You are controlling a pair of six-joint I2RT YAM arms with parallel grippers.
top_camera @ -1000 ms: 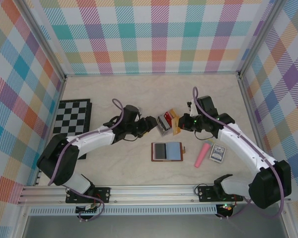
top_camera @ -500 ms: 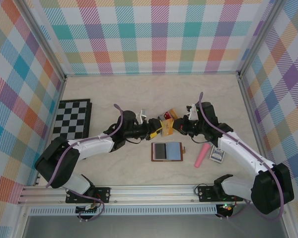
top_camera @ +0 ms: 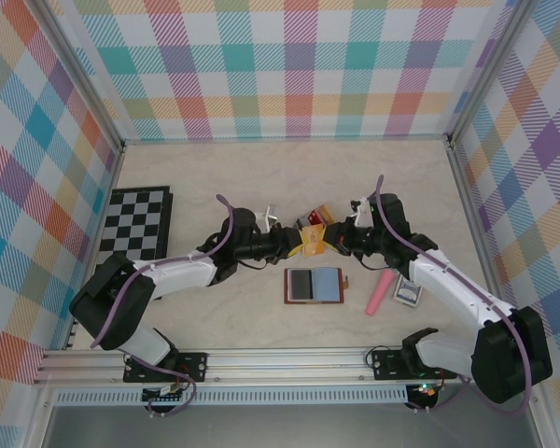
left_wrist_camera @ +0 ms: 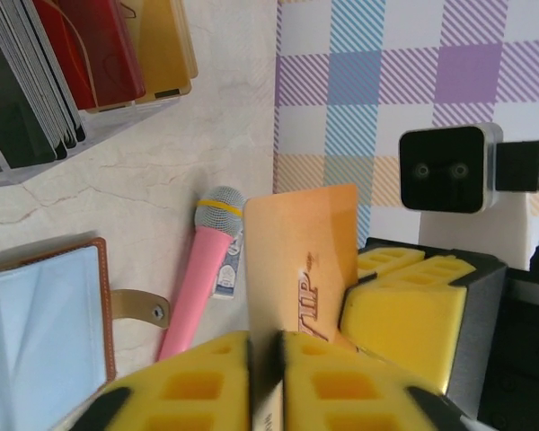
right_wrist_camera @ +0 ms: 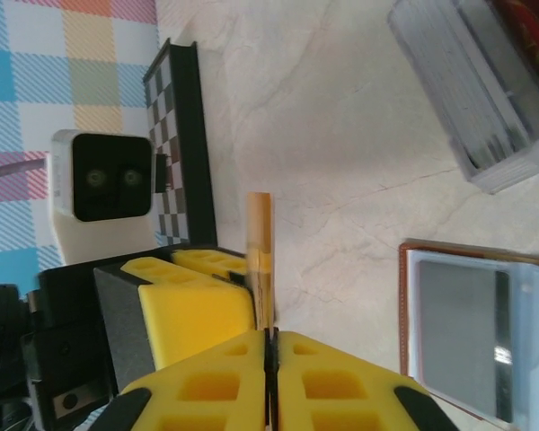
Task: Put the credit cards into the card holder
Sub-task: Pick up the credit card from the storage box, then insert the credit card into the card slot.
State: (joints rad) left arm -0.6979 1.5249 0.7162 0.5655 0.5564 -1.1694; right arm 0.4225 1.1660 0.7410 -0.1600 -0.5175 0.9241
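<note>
Pinching one yellow-orange card [top_camera: 310,241] with left gripper [top_camera: 297,245] and right gripper [top_camera: 329,238] together. Best to loosen one side only, then steer to card holder [top_camera: 329,286] at 6 o'clock.

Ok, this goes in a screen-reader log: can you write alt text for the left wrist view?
The left gripper clamps a gold card standing on edge, and the right gripper meets it from the opposite side. Behind lie a pink microphone, the open brown card holder and a clear rack of cards.
</note>
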